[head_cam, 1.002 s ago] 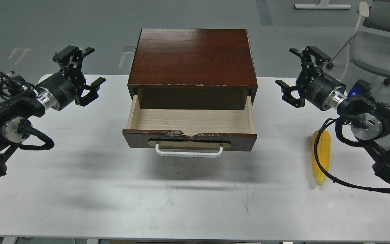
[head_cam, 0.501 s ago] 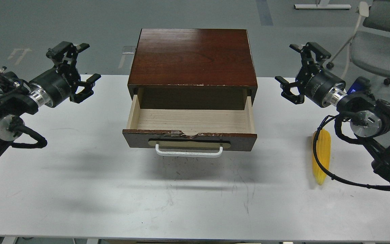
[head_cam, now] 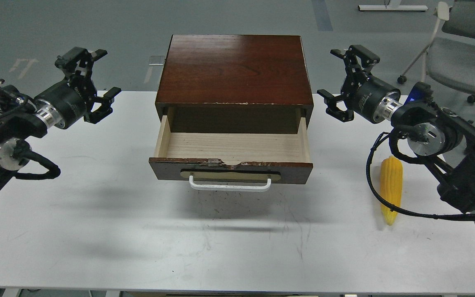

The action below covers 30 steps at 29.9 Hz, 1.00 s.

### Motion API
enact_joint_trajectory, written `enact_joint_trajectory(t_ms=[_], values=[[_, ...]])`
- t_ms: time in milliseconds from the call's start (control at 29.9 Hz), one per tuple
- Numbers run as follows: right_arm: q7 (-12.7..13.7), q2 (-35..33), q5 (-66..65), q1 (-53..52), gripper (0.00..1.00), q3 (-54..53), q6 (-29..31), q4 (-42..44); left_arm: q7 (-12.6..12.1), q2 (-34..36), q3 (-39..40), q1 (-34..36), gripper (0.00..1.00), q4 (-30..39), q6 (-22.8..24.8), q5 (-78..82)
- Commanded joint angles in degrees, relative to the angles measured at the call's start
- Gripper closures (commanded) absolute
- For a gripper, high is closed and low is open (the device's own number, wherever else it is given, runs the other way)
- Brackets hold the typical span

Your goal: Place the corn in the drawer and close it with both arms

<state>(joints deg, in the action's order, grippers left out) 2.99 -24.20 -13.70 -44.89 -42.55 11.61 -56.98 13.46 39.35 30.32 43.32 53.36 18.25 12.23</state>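
The drawer (head_cam: pixel 231 146) of the dark brown cabinet (head_cam: pixel 234 70) is pulled open; its pale wood inside is empty. Its front has a chipped top edge and a white bar handle (head_cam: pixel 229 184). The yellow corn (head_cam: pixel 391 189) lies on the white table (head_cam: pixel 97 206) at the right, pointed end toward me, with a black cable crossing it. My left gripper (head_cam: pixel 101 73) is open and empty, in the air left of the cabinet. My right gripper (head_cam: pixel 335 75) is open and empty, in the air just right of the cabinet, well beyond the corn.
A grey office chair (head_cam: pixel 460 49) stands on the floor beyond the table's right end. My right arm's cable (head_cam: pixel 375 198) loops down onto the table beside the corn.
My right gripper has moved left toward the cabinet and slightly up. My left gripper has drawn a little to the left and up. The corn and drawer have not moved.
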Motion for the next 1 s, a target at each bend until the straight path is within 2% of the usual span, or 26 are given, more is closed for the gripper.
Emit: enact_joint_trajectory(t_ms=[0, 100, 234, 401, 501, 601, 701, 969], values=[[0.00, 0.12, 0.08, -0.11, 0.00, -0.17, 0.00, -0.06, 0.07, 0.03, 0.00, -0.08, 0.02, -0.10, 0.21, -0.10], [0.18, -0.58, 0.08, -0.20, 0.00, -0.17, 0.00, -0.06, 0.07, -0.23, 0.70, 0.01, 0.02, -0.36, 0.39, -0.63], [2.20, -1.28, -0.62, -0.37, 0.00, 0.53, -1.14, -0.15, 0.16, -1.03, 0.97, 0.01, 0.02, -0.45, 0.30, -1.69], [2.11, -4.36, -1.85, -0.46, 0.00, 0.71, -1.15, -1.03, 0.34, -0.94, 0.97, -0.08, 0.02, -0.36, -0.14, -1.77], [2.03, -6.65, -9.22, -1.34, 0.00, 0.97, -1.76, -1.56, 0.42, -1.29, 0.97, -0.08, 0.02, -0.45, -0.49, -1.69], [1.06, -8.31, -19.06, -1.43, 0.00, 1.94, -5.18, -3.40, 0.69, -1.47, 0.97, 0.18, 0.02, -0.45, -0.40, -1.69], [1.06, -10.95, -26.71, -1.43, 0.00, 4.83, -11.59, -4.81, 0.86, -1.90, 0.97, 0.36, 0.02, -0.36, -0.05, -1.69], [1.32, -15.44, -23.39, -0.28, 0.00, 2.82, -12.13, -5.86, 0.95, -3.22, 1.06, 0.54, 0.02, -0.27, -0.40, -1.69]])
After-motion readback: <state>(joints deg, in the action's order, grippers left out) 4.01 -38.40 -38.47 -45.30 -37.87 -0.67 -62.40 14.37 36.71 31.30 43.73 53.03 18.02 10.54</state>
